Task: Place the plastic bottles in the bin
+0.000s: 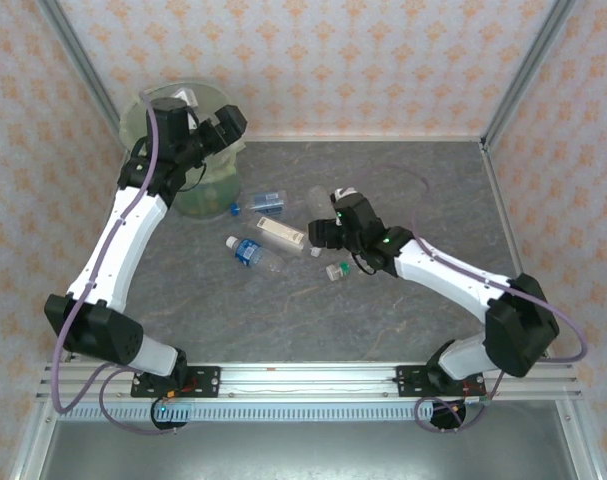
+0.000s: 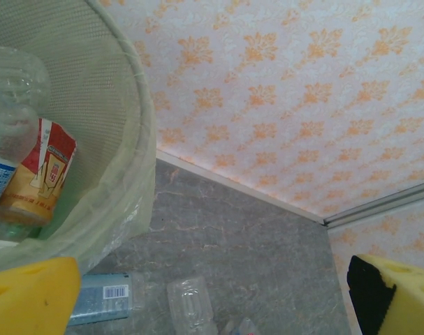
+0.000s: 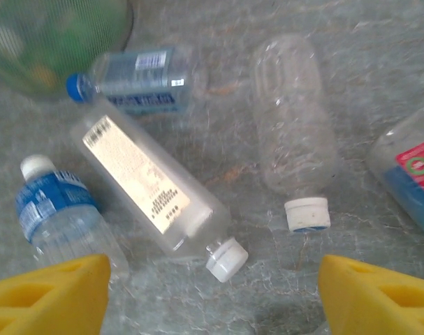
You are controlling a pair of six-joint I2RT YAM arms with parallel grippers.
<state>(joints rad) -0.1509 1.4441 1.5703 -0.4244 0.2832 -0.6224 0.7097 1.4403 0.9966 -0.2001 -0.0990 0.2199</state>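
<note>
At the rim of the bin [image 2: 107, 139] with the left tool [image 1: 226, 125]: yellow pads [image 2: 30, 296] spread wide, nothing between. To that tool's left, inside the bin, bottles [image 2: 12, 98] already lying, 1 with a red-and-orange label. Beyond the tool, the counter's [image 1: 433, 190] back edge tight against the patterned wall [image 2: 302, 91]; little room there. Left arm [image 1: 123, 230] stretched long up the left side, bent sharply at the wrist.

Low over the counter with the right tool [image 3: 212, 296]: pads [image 3: 47, 293] wide apart, gripping nothing. Just ahead, a flat clear bottle [image 3: 152, 188] with a pale label, cap nearest. Ahead and right, a bare clear bottle [image 3: 292, 132], white cap toward the tool. Ahead-left, a blue-labelled bottle [image 3: 58, 209]; farther on, a blue-capped bottle [image 3: 131, 80] just beside the bin. Far right, a red-and-blue-labelled bottle [image 3: 411, 174]. A small green-capped bottle just behind this tool, bare counter to the right. Right arm [image 1: 453, 280] reaching in diagonally, elbow at the near right.
</note>
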